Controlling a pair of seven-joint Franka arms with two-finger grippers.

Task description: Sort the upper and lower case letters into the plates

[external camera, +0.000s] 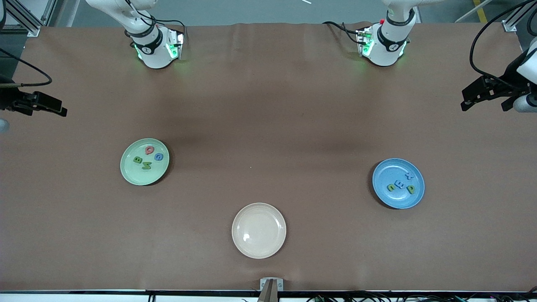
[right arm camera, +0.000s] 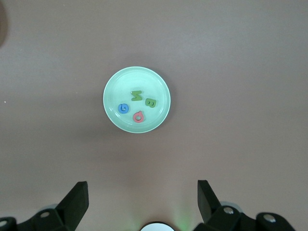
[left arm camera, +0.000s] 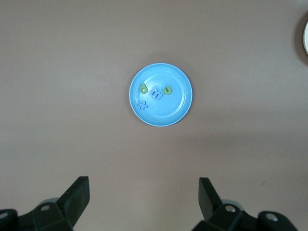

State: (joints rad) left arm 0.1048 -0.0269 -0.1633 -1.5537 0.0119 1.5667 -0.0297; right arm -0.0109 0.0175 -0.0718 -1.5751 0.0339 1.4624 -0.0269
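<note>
A pale green plate (external camera: 128, 172) toward the right arm's end holds several foam letters: a red one (external camera: 149, 149), a blue one (external camera: 158, 157) and two green ones (external camera: 137, 160). It shows in the right wrist view (right arm camera: 115, 86). A blue plate (external camera: 386, 172) toward the left arm's end holds a blue x (external camera: 409, 176), a blue letter and two green letters (external camera: 391, 187). It shows in the left wrist view (left arm camera: 178, 103). My left gripper (left arm camera: 143, 185) is open and empty, high over the table, up at the edge of the front view (external camera: 467, 100). My right gripper (right arm camera: 142, 187) is open and empty, likewise high (external camera: 58, 110).
An empty cream-beige plate (external camera: 259, 230) lies nearer to the front camera than both other plates, midway between them. The brown table (external camera: 268, 126) bears nothing else. Both arm bases stand along the table's edge farthest from the front camera.
</note>
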